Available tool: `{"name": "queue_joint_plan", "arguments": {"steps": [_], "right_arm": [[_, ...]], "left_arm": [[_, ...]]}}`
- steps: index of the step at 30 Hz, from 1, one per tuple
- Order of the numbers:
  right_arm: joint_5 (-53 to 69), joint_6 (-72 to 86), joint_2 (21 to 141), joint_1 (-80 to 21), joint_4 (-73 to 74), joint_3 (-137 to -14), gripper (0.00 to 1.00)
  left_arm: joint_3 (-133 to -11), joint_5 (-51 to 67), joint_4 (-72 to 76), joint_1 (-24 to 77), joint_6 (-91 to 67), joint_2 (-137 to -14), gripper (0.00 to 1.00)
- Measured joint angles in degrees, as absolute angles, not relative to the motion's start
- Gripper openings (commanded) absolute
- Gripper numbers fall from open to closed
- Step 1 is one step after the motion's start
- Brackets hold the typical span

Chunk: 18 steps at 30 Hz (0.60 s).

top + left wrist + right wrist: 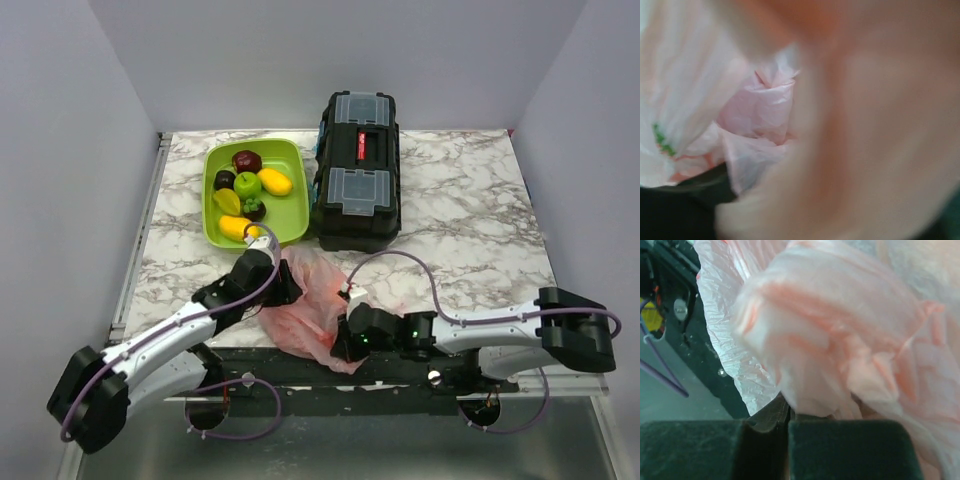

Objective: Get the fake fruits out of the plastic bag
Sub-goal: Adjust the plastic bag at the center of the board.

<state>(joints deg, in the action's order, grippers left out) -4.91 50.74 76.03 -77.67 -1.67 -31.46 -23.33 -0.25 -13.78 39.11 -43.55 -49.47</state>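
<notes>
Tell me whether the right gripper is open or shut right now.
Shut. The right gripper has its fingers meeting with no gap in the wrist view, pinching a fold of the plastic bag.

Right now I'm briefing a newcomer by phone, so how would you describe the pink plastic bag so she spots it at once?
Find the marble table and the black toolbox at its back. Just in front of the toolbox, toward the near edge, lies the plastic bag. It is the only soft, crumpled, translucent pink thing; the tray beside the toolbox is rigid and lime-green.
</notes>
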Motion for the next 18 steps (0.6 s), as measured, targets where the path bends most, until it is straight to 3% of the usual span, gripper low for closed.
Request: {"name": "queue_joint_plan", "arguments": {"steps": [2, 8, 14, 18], "right_arm": [[-7.38, 51.44, 72.95, -77.60, -1.54, -28.62, 0.01], [-14.15, 51.92, 59.07, -77.58, 3.20, -26.30, 0.01], [-18.17, 50.89, 46.00, -77.58, 8.21, -25.78, 0.28], [-19.75, 49.74, 43.03, -77.58, 13.28, -28.18, 0.37]], "left_arm": [[-24.01, 1.45, -9.76, 38.22, -43.57, -54.92, 0.23], [-30.02, 8.78, -2.20, 36.82, -42.78, -64.38, 0.10], [-37.43, 16.25, 1.72, 36.69, -42.48, -65.08, 0.05], [-40.51, 21.02, 4.25, 36.58, -42.70, -63.94, 0.02]]}}
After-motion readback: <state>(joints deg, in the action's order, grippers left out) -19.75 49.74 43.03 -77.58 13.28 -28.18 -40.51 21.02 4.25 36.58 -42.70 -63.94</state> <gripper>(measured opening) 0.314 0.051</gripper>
